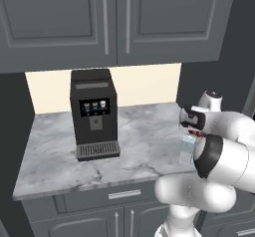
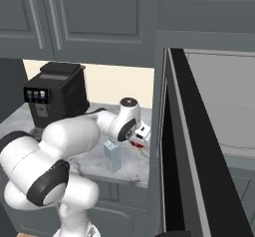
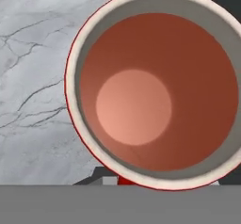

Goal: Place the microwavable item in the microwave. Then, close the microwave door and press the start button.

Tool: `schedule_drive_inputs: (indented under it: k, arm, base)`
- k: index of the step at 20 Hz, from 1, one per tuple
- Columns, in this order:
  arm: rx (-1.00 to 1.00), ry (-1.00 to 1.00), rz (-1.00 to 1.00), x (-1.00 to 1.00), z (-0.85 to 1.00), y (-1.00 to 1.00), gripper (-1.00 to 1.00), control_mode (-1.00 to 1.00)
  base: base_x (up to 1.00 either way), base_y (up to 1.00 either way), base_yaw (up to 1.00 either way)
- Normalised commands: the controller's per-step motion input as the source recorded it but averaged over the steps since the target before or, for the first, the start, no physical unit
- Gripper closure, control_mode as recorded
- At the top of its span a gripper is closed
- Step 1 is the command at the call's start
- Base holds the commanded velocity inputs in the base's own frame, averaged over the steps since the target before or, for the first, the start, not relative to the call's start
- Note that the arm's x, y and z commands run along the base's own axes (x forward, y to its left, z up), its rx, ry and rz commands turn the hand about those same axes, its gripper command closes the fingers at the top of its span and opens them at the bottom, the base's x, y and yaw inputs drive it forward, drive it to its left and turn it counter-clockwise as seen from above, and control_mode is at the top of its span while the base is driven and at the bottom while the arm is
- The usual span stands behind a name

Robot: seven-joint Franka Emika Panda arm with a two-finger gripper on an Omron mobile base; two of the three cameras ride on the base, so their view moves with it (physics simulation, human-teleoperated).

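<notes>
The red cup (image 3: pixel 153 89) looks to me like a light thing, empty inside, so the arm should carry it without effort. Its wall seems thin and stiff, and the surface smooth, so I think it could slip or tip if the grip is loose. The best place to take it is, in my opinion, on the rim or on the upper wall, with one finger inside and one outside, and then to keep it upright during the carry.

From above, the cup is round, with a pale rim edged in red, a reddish-brown inner wall and a lighter round bottom. Nothing is in it. From the side views I see only a small piece of red under the hand.

The cup stands at the right end of the marble counter (image 1: pixel 60 151), just beside the pale carton (image 2: pixel 112 155), and not far from the open door (image 2: pixel 191 146) of the microwave (image 2: pixel 224 116). The black coffee machine (image 1: pixel 94 114) is well apart, to the left.

The gripper (image 2: pixel 140 135) is directly over the cup and its fingers are not on the cup's rim or inside the cup. The cup is not yet lifted, as far as I can judge.
</notes>
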Motion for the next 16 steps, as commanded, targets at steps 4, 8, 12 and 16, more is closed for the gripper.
schedule_drive_inputs:
  k: [4,8,12,16]
  arm:
    - [0.0,-0.13,0.0,-0.24,0.76,0.0,1.0,-1.0]
    - [0.0,-0.11,0.0,-0.14,0.86,0.0,1.0,-1.0]
    - [0.0,-0.07,0.0,-0.18,0.86,0.02,1.0,-1.0]
    - [0.0,0.01,0.0,-0.33,0.76,0.09,1.0,-1.0]
  base:
    - [0.0,0.0,0.0]
    - [0.0,0.0,0.0]
    - [0.0,0.0,0.0]
    - [0.0,0.0,0.0]
